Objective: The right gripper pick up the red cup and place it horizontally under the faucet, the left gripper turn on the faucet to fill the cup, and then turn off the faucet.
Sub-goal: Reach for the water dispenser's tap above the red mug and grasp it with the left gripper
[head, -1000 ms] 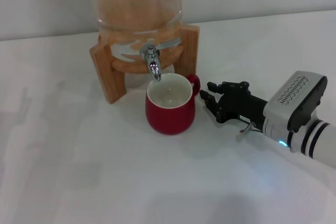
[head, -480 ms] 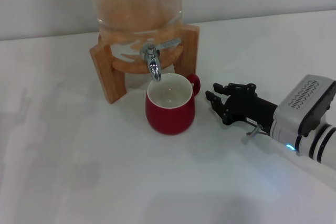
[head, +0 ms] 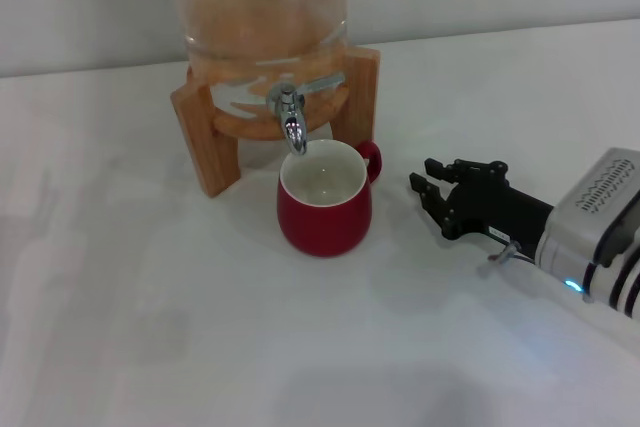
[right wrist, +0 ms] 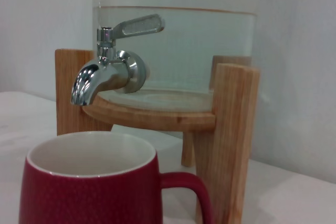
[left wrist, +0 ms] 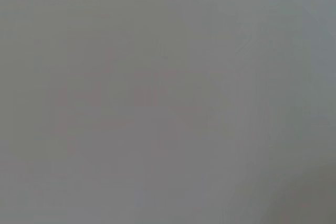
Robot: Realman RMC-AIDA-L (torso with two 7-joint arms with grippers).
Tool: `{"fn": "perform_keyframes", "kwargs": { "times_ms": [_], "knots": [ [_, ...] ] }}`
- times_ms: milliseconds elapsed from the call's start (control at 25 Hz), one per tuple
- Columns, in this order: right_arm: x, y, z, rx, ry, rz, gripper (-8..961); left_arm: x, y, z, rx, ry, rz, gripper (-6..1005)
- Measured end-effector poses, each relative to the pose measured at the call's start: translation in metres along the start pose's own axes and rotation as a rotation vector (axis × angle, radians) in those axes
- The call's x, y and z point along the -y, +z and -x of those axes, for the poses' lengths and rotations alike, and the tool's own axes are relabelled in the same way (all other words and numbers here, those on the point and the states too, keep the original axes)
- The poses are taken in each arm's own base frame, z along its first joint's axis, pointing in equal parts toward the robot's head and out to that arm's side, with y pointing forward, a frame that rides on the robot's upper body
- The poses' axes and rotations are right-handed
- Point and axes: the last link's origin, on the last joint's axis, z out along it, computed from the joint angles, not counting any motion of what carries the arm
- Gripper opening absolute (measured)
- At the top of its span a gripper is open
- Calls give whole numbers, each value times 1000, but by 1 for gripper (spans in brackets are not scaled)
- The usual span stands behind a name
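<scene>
Counter [head: 120,327]: white, carrying all items. No brand or legible writing on anything in view.

Dispenser [head: 262,17]: clear glass on a wooden stand [head: 205,137], at 12 o'clock on the counter.

Right end effector [head: 428,187]: at 3 o'clock of the cup, apart from it, fingers mostly closed, grasping nothing.

Cup [head: 323,199]: upright on the counter, directly below the spout, handle toward 2 o'clock. It appears empty.

Faucet [head: 291,112]: lever pointing toward 3 o'clock; no water seen running.

Left end effector: not in view; its wrist camera shows only blank grey.

Judgement: cup placement looks complete. The step in hand is the right end effector's retreat from the cup. The next move calls for the left end effector to reach the lever and turn it without knocking the cup.
</scene>
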Motion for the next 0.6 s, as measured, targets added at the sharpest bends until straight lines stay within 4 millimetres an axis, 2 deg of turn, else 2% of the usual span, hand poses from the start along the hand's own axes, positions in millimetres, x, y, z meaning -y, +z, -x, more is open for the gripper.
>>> {"fn": "perform_keyframes", "kwargs": {
  "times_ms": [320, 600],
  "knots": [
    [8, -13, -1, 31, 15, -29, 285, 0, 0, 1, 4, -1, -3, 830],
    [16, -15, 3, 53, 33, -48, 333, 0, 0, 1, 6, -1, -3, 829]
  ]
}}
